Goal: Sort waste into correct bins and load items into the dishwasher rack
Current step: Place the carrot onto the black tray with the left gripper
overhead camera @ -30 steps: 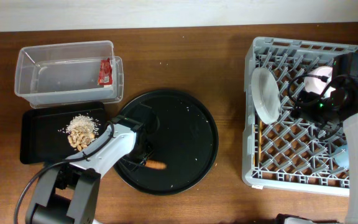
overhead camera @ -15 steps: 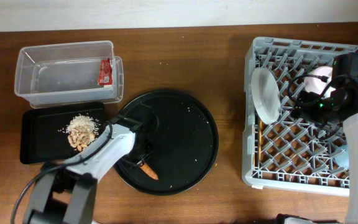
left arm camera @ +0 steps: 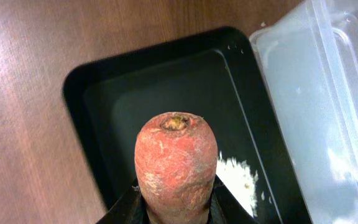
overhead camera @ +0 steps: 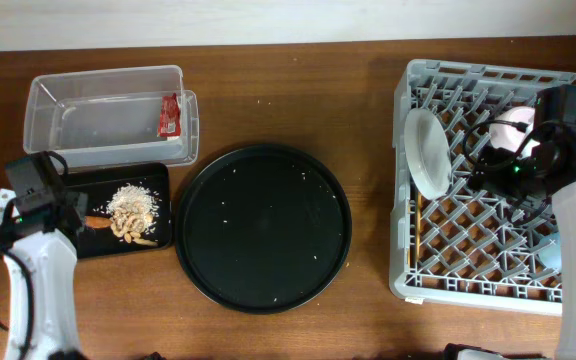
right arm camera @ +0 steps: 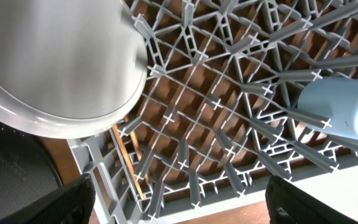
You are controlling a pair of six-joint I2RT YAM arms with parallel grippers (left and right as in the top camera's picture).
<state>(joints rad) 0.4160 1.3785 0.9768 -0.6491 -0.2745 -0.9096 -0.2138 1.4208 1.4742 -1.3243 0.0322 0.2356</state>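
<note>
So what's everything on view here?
table: one, brown, underneath
clear tub: one, transparent, far left
wrapper: one, red, in clear tub
flat tray: one, black, beside clear tub
food scraps: one pile, beige, on flat tray
carrot: one, orange, over flat tray
round tray: one, black, centre
rack: one, grey, right
plate: one, whitish, in rack
bowl: one, white, in rack
cup: one, blue, in rack
chopsticks: count unclear, wooden, in rack
left tool: one, black, shut on carrot
right tool: one, black, open over rack
</note>
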